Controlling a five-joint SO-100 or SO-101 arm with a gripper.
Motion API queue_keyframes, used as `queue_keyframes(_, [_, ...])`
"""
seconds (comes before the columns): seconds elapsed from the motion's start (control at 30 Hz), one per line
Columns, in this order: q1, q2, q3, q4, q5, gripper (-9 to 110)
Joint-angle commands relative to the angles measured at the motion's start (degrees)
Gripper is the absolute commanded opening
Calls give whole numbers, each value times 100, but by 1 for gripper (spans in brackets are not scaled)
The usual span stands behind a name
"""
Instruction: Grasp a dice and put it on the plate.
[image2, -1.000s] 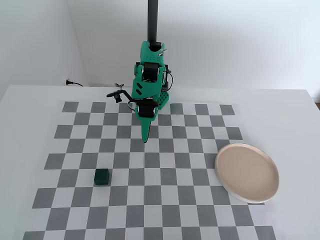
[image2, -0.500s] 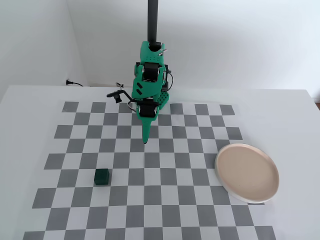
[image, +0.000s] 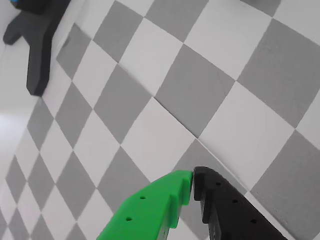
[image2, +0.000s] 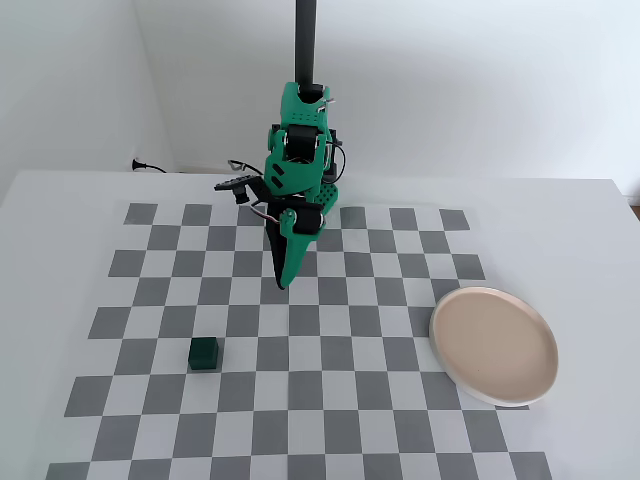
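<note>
A: Wrist view, item one?
B: Gripper (image: 192, 181): the green finger and black finger are pressing together at the tips, holding nothing. It is hanging over the checkered mat (image: 125, 105). Neither dice nor plate is showing here.

A: Anything else in that view?
B: A black bracket (image: 37, 40) is sitting at the upper left; what it is for I cannot tell.

A: Fixed view?
B: Arm (image2: 297, 160): it is standing at the mat's far edge, with the gripper (image2: 281, 283) pointing down, tips closed, and leaning slightly left, probably starting toward the dice.
Dice (image2: 205, 353): it is sitting on the mat, well apart from the gripper, nearer the camera and to the left.
Plate (image2: 455, 372): it is lying empty at the right edge, clear of the arm, presumably waiting as the drop spot.

A: Status?
B: Grasp not yet begun, I judge.
</note>
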Motion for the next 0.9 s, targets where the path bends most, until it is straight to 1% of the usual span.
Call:
queue_keyframes(0.0, [35, 44, -220, -35, -932, 1])
queue_keyframes(0.07, [0, 44, -193, 18, -1450, 0])
queue_keyframes(0.1, [-44, 44, -185, 79, -1767, -4])
queue_keyframes(0.23, [-79, 53, -149, 229, -3111, -4])
queue_keyframes(0.33, [-26, 44, -158, -79, -3946, -4])
queue_keyframes(0.47, [-97, 44, -176, -562, -4799, -4])
queue_keyframes(0.63, [-369, 44, -185, -782, -5405, -4])
queue_keyframes(0.8, [-598, 53, -237, -773, -5458, -4])
queue_keyframes(0.83, [-624, 53, -264, -756, -5379, -3])
queue_keyframes(0.87, [-659, 53, -334, -686, -5326, 3])
